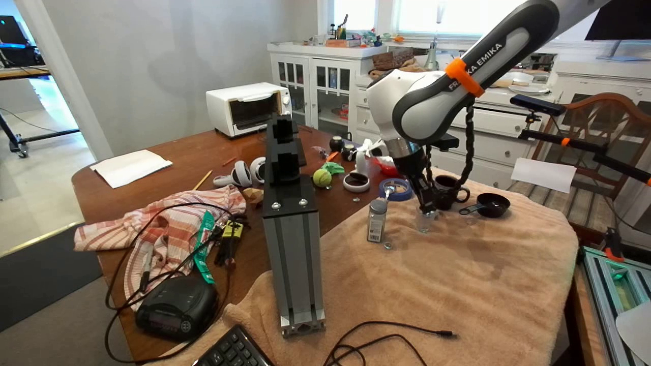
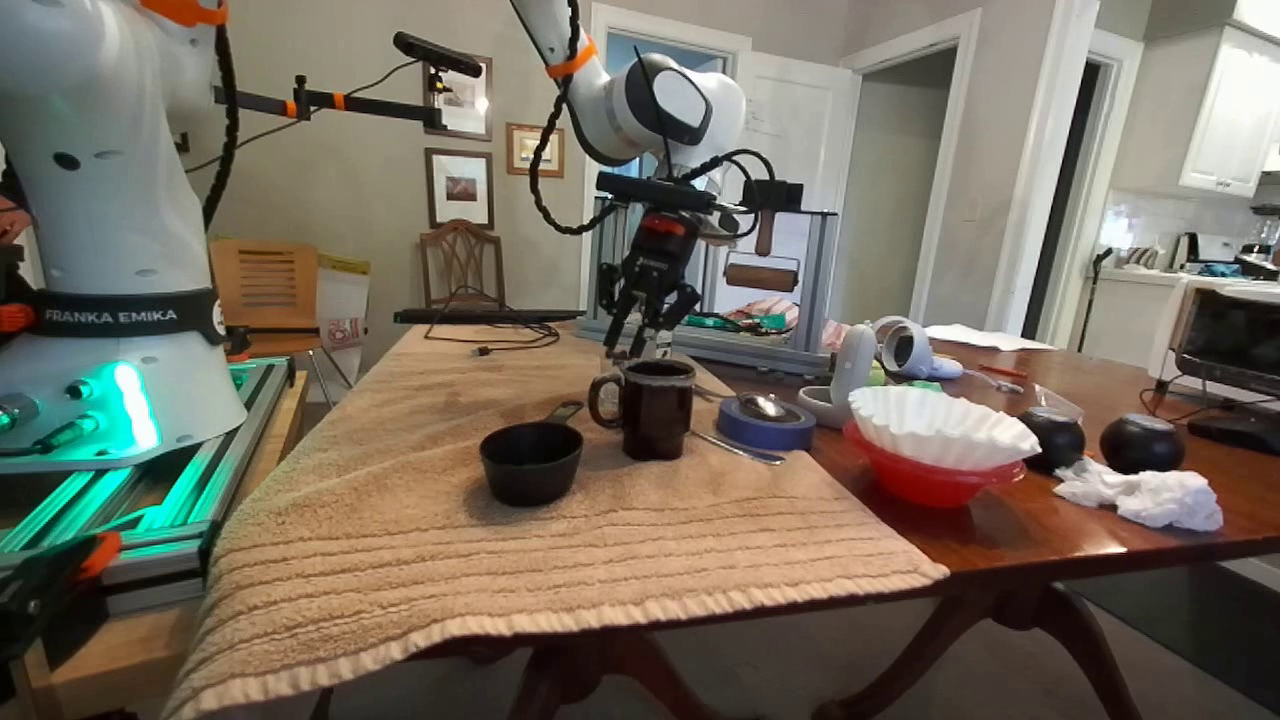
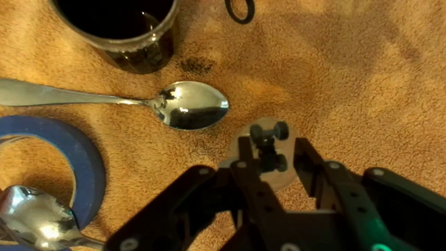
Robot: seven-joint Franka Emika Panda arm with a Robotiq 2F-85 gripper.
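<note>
My gripper (image 3: 273,153) points down over the tan towel, its fingers apart. Between them shows a small black toy with wheels (image 3: 267,155), close to the left finger; a gap separates it from the right finger (image 3: 306,157). Beneath is a round, clear cup (image 3: 278,179), also visible under the fingertips in an exterior view (image 1: 423,223). I cannot tell whether the toy rests in the cup or hangs above it. A silver spoon (image 3: 193,104) lies just beyond, and a dark mug (image 3: 139,52) stands farther off.
A roll of blue tape (image 3: 87,167) carries another spoon (image 3: 38,216). Near the mug sits a black measuring cup (image 2: 531,462). A grey-lidded jar (image 1: 377,221) stands beside the clear cup. A tall metal frame (image 1: 295,254) and a red bowl (image 2: 930,482) with paper filters are also around.
</note>
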